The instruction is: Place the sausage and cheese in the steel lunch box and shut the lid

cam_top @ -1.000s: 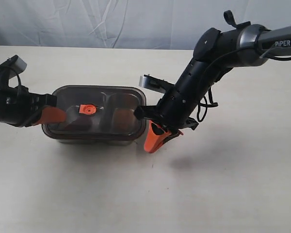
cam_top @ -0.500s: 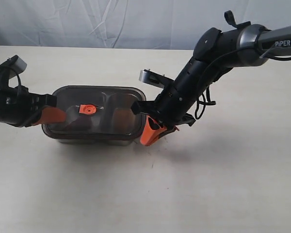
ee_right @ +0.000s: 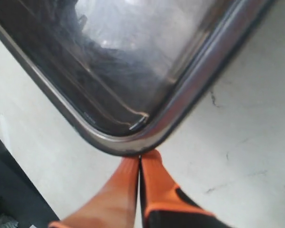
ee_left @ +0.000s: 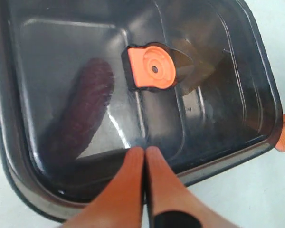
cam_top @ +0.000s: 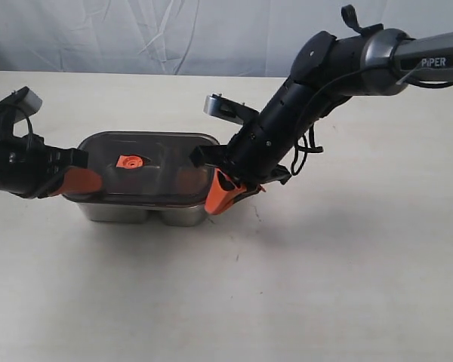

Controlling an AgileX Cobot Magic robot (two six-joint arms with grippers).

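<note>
Left claw [cam_top: 90, 181]: both orange fingers [ee_left: 126, 190] are pressed flat together and grip nothing. In the left wrist view the tips lie at the rim of the lid's near long side.

Right claw [cam_top: 214, 202]: the fingers are also closed tight with nothing between them. In the right wrist view the tips [ee_right: 152, 164] touch a rounded corner of the lid at the right end. This arm reaches in at a slant from the far right.

The lid sits on top of the steel lunch box [cam_top: 136, 213], directly between the two claws. The steel walls show below the dark rim on the near side.

The orange valve tab [ee_left: 152, 66] is just ahead of the left claw's tips, near the lid's middle.

The sausage [ee_left: 83, 111] is inside the box, under the lid. It shows as a dark red ridged shape through the tinted plastic, in the compartment nearest the left claw and to one side of its tips.

The cheese [ee_left: 199, 71] shows as a dim yellow-brown wedge through the lid, beyond the tab and nearer the right claw. The tint blurs its outline.

The box rests on the pale table [cam_top: 325, 286].
</note>
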